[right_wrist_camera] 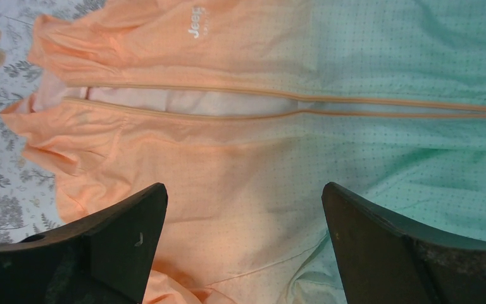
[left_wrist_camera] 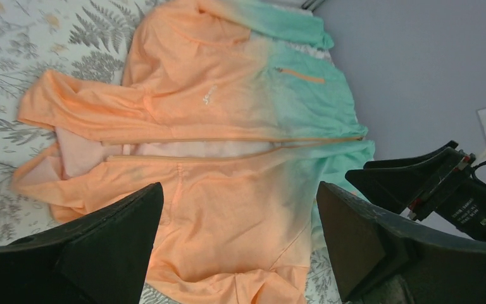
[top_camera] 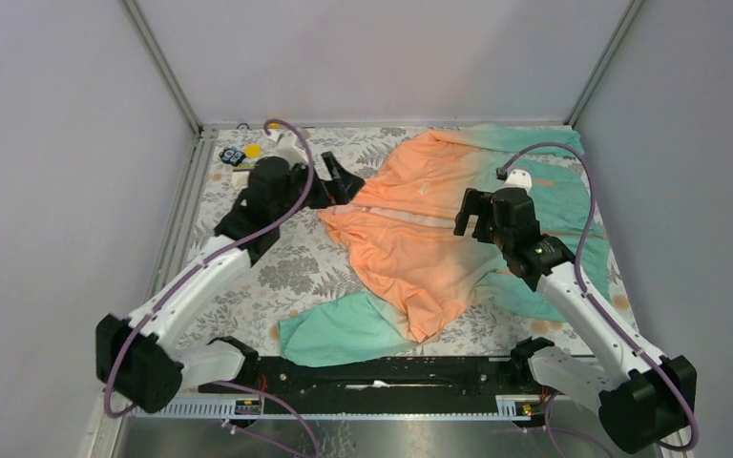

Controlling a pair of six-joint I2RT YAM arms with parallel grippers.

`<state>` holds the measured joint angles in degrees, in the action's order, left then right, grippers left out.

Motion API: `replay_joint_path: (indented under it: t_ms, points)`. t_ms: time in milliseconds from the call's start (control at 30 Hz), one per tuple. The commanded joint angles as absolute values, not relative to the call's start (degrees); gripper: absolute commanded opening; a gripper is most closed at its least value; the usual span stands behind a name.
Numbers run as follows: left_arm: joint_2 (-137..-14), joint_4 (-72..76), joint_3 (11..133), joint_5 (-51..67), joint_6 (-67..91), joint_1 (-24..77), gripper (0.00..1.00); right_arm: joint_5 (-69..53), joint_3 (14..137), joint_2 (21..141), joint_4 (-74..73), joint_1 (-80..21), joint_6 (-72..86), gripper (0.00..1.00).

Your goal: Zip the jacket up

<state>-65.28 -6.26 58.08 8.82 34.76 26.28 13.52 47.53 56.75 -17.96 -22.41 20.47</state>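
The jacket (top_camera: 410, 243) lies spread flat on the table, orange on the left and fading to mint-teal on the right, with one teal sleeve end (top_camera: 329, 334) near the front. Its orange front zipper (right_wrist_camera: 259, 104) gapes in the orange half, showing pale lining (left_wrist_camera: 196, 149), and its edges run close together across the teal half. My left gripper (top_camera: 341, 181) hovers open at the hood end, nothing between its fingers (left_wrist_camera: 239, 190). My right gripper (top_camera: 471, 215) hangs open above the jacket's middle (right_wrist_camera: 243, 187), also empty. A small orange pocket zipper (left_wrist_camera: 300, 76) shows on the teal part.
A fern-patterned cloth (top_camera: 296, 272) covers the table. Small blue and yellow items (top_camera: 239, 155) sit at the back left corner. Grey walls and a metal frame (top_camera: 186, 205) close in the table on the left, back and right.
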Motion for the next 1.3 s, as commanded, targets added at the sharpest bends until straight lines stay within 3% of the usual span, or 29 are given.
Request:
replay_joint_path:
  t_ms: [0,167,267,400,600,800,1033,1267]
  points:
    - [-73.39,2.49,57.98,3.39,33.78,29.11,0.98,14.12,44.26,59.61,-11.01,-21.93,22.74,1.00]
    - [-84.35,6.07,59.66,0.20,33.34,32.14,0.90,13.23,43.15,63.99,-8.78,-16.51,25.15,1.00]
    - [-91.83,10.96,62.34,1.79,34.98,34.76,0.74,10.44,43.03,66.92,-7.48,-11.81,27.88,1.00]
    - [-103.49,12.61,70.58,2.56,34.54,38.67,0.68,2.97,42.56,68.82,-5.85,-4.97,31.52,1.00]
    - [-114.31,13.77,78.67,5.28,34.63,39.11,0.67,6.02,41.93,69.29,-6.50,-1.96,30.79,1.00]
    - [-117.36,14.30,77.80,7.32,33.07,36.02,0.70,8.17,44.21,74.01,-7.95,-1.36,27.49,1.00]
    - [-121.30,7.36,80.13,8.98,31.72,32.55,0.72,5.07,49.95,84.10,-9.98,-1.27,28.04,0.98]
    - [-119.77,8.09,73.21,6.22,36.18,28.56,0.71,-3.40,54.66,93.56,-10.69,-1.33,27.86,0.98]
